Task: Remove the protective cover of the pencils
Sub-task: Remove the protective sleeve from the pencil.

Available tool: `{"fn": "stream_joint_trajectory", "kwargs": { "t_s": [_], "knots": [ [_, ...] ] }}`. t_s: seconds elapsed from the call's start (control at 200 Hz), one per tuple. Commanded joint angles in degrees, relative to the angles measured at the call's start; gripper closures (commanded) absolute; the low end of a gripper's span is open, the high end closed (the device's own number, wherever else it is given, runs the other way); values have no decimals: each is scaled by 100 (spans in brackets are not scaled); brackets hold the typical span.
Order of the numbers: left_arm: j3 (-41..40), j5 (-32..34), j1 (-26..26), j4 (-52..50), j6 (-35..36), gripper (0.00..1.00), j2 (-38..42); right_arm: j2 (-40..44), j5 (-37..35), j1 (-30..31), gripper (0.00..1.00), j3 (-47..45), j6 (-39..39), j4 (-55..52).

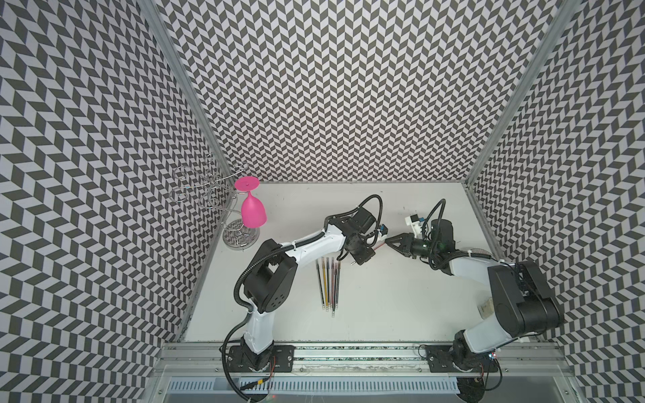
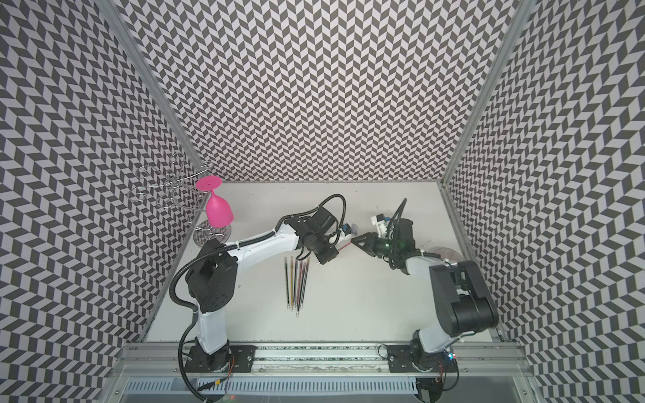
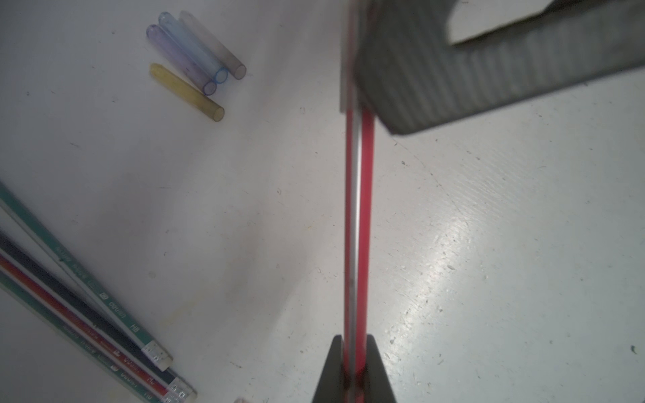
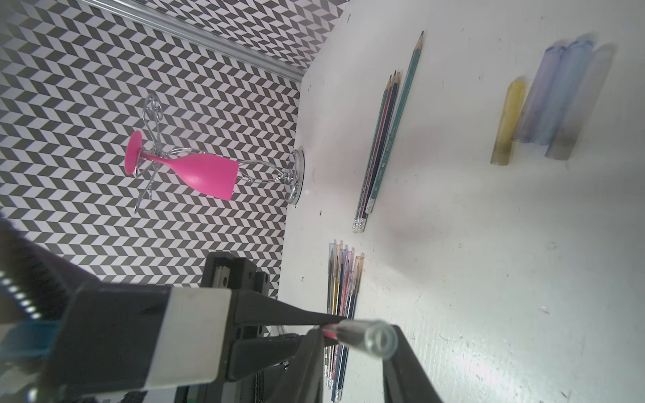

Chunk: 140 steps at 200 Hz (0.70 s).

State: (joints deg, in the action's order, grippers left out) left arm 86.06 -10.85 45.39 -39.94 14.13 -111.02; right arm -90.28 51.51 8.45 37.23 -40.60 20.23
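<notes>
L gripper (image 3: 354, 340) clamps red pencil (image 3: 359, 226); R gripper (image 4: 356, 333) part open around clear cover (image 4: 368, 336). Prob cover-pull step; nxt needs R shut, then straight tug apart.

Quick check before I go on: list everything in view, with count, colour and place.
table: one, white
rack: one, chrome wire, back left corner
glass: one, pink, hanging upside down on rack
capped pencils: about six, black, yellow, pink, blue, row mid-table
bare pencils: four, green, navy, red, side by side on table
loose covers: four, yellow, purple, blue, grey, together on table
disc: one, greyish, right table edge, partly hidden
red pencil: one, red, held above table
cover: one, clear, on red pencil's end
left gripper: black, shut on red pencil
right gripper: black, part open around cover
</notes>
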Motion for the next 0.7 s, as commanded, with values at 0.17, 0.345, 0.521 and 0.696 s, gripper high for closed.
{"fn": "stream_joint_trajectory", "kwargs": {
  "t_s": [0.17,0.345,0.521,0.696],
  "knots": [
    [33,-169,80,-110,189,100,59,-47,112,-71,73,28,-176,526],
    [25,-148,87,-119,203,100,53,-49,209,-169,82,-75,-451,847],
    [33,-137,91,-119,189,100,32,-43,228,-279,92,-155,-591,977],
    [33,-129,90,-118,195,100,34,-112,355,-544,95,-300,-906,1350]
  ]
}}
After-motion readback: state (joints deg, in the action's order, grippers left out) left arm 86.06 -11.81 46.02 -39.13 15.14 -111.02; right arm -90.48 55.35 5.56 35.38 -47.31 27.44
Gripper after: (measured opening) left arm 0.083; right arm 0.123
